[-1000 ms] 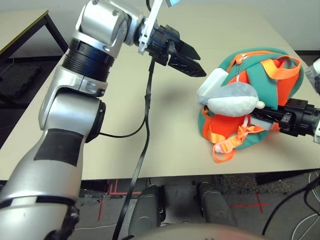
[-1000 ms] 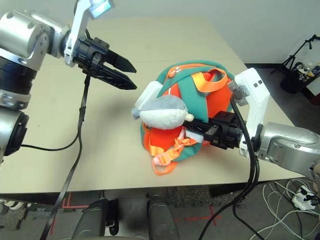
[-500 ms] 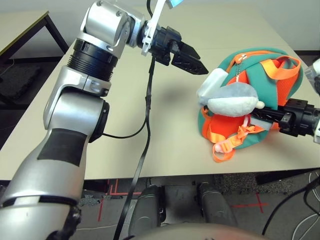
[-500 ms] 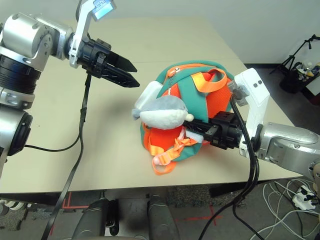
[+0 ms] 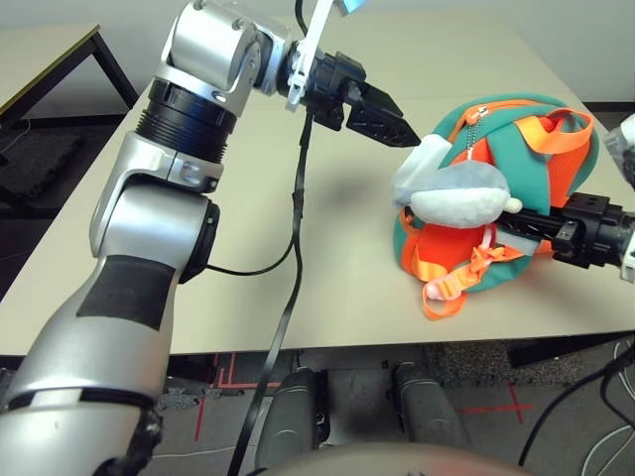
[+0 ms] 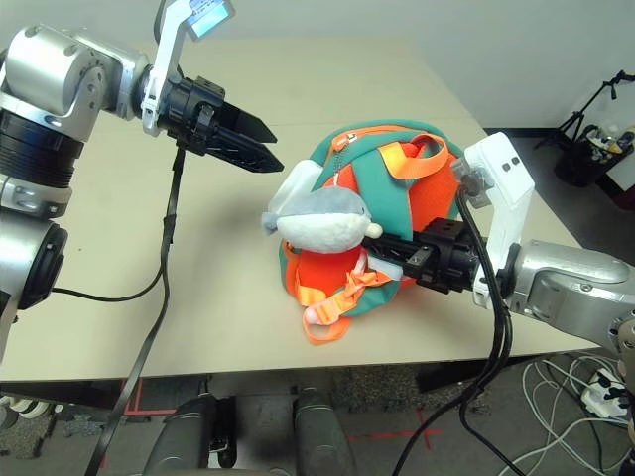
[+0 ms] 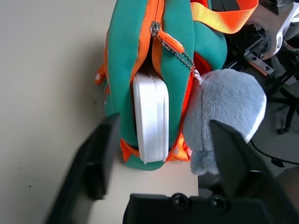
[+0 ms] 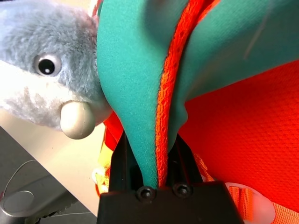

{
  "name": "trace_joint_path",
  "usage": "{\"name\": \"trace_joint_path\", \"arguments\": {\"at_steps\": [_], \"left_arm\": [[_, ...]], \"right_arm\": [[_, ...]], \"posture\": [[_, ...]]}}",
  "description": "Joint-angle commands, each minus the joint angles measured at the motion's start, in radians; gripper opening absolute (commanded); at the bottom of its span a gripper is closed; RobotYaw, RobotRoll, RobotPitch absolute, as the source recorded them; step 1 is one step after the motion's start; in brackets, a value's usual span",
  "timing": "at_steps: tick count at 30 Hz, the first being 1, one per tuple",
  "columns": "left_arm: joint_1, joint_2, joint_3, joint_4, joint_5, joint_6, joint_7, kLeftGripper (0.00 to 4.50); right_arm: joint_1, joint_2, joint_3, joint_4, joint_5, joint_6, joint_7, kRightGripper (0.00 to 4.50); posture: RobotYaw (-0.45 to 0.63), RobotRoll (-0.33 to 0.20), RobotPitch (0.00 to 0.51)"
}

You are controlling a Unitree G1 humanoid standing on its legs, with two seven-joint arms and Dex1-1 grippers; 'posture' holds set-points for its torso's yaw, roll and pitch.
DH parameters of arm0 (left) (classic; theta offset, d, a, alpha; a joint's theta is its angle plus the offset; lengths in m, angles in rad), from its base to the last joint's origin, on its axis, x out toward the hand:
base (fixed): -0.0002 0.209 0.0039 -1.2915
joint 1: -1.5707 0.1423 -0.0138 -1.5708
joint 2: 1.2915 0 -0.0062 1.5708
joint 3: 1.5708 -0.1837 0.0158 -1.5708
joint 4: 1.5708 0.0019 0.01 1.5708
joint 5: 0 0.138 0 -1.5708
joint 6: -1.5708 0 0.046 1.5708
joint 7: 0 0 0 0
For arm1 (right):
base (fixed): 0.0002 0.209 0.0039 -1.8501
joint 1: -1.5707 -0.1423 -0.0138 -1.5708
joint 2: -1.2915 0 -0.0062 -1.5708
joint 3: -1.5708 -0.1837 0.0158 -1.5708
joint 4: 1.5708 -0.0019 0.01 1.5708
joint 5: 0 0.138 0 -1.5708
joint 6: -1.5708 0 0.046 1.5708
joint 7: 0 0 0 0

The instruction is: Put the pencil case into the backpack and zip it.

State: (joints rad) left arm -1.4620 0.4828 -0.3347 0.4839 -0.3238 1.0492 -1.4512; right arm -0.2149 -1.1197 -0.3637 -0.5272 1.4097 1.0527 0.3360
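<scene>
The teal and orange backpack [image 5: 516, 149] lies on the table's right side, its zipper open. The white pencil case [image 7: 152, 116] stands partly inside the opening, one end [image 5: 422, 161] sticking out toward my left arm. The zipper pull [image 7: 154, 29] sits at the far end of the opening. The grey-and-white shark charm [image 5: 461, 198] rests on the front. My left gripper [image 5: 399, 127] hovers open just above and left of the case's exposed end, not touching it. My right gripper [image 8: 154, 154] is shut on an orange-edged fold of the backpack's teal fabric, below the shark.
A black cable [image 5: 295, 248] hangs from my left wrist across the beige table [image 5: 327, 288] and over its front edge. Orange straps [image 5: 451, 283] trail off the backpack toward that edge. A second table [image 5: 45, 50] stands at the far left.
My left gripper has moved a little to the right, closer to the pencil case's exposed end. The right gripper and the backpack have stayed put.
</scene>
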Motion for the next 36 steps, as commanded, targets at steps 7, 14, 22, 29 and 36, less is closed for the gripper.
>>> {"name": "trace_joint_path", "arguments": {"at_steps": [7, 14, 22, 29, 36], "left_arm": [[0.027, 0.023, -0.014, -0.06, -0.025, 0.009, -0.018, 2.96], [0.062, 0.019, -0.057, -0.084, -0.014, -0.018, -0.024, 2.96], [0.045, -0.021, -0.031, 0.004, -0.002, -0.03, 0.039, 3.29], [0.036, -0.024, -0.025, 0.041, 0.002, -0.045, 0.044, 4.5], [0.025, -0.023, -0.017, 0.055, 0.001, -0.052, 0.045, 2.88]], "right_arm": [[-0.023, 0.007, 0.024, 0.006, -0.019, 0.014, 0.018, 0.19], [-0.028, 0.01, 0.024, 0.008, -0.024, 0.017, 0.017, 0.19], [-0.038, 0.016, 0.03, 0.012, -0.032, 0.019, 0.018, 0.19], [-0.046, 0.021, 0.034, 0.016, -0.043, 0.021, 0.025, 0.19], [-0.056, 0.024, 0.038, 0.02, -0.054, 0.025, 0.034, 0.19]], "posture": [[-0.11, 0.0, 0.065], [-0.12, 0.0, 0.065], [-0.12, 0.0, 0.068], [-0.11, 0.0, 0.069], [-0.11, 0.0, 0.069]]}}
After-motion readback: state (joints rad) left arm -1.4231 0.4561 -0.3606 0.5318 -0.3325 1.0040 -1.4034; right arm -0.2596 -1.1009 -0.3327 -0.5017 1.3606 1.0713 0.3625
